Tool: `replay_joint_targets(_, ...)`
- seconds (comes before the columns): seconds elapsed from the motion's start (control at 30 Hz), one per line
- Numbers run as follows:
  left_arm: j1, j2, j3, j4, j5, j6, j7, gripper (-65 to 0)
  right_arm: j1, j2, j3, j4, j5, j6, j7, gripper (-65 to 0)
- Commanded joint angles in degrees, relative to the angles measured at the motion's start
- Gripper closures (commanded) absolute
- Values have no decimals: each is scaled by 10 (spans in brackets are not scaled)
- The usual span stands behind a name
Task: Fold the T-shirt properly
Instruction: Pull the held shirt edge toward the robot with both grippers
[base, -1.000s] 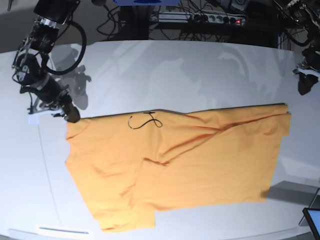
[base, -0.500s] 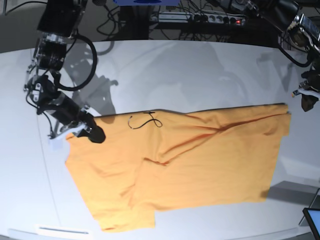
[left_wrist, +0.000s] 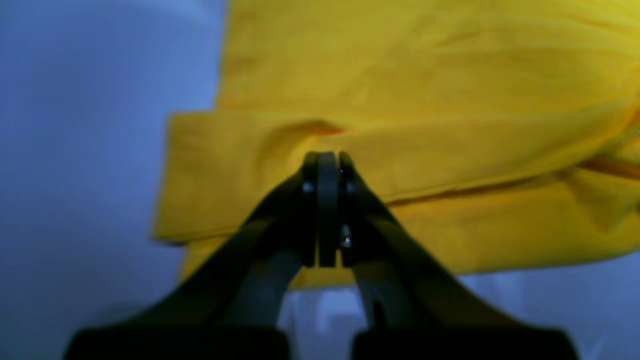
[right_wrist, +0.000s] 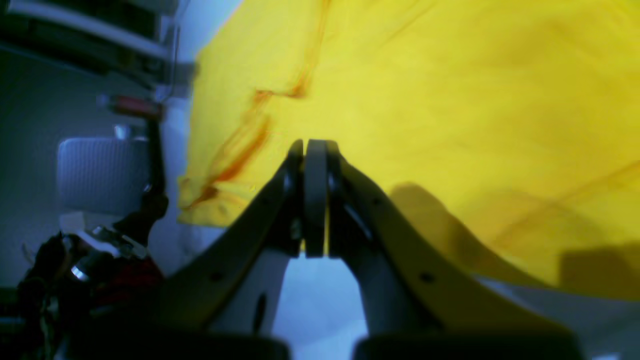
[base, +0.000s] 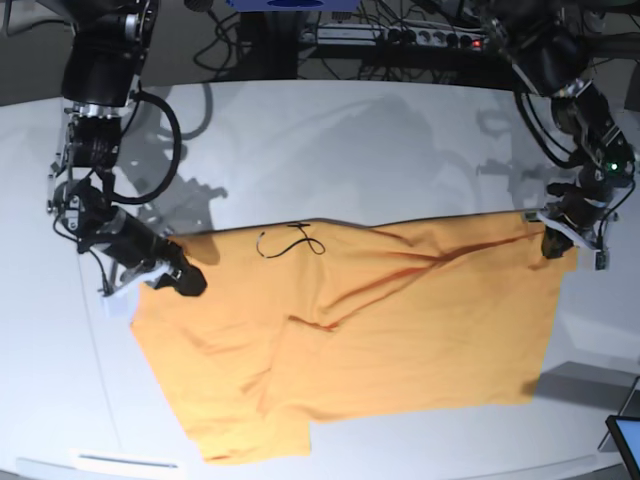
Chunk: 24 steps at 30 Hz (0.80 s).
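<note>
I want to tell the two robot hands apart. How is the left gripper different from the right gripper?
The left gripper sits at the shirt's far top corner, on the base view's right; the right gripper sits at the opposite top corner, nearer the dark squiggle. The left gripper's fingers look black in its wrist camera; the right gripper's look black in its own too. Both are shut, tips above the orange-yellow T-shirt; they pinch no cloth.
</note>
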Motion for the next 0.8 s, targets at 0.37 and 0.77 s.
replay_joint_targets(0.37, -48, -20, 0, -86, 0, 0, -40, 0, 97, 0, -36, -127, -98, 99, 15, -3)
replay_joint_targets(0.77, -58, -28, 54, -158, 0, 0, -42, 0, 92, 4, -34, -258, -119, 129, 64, -3)
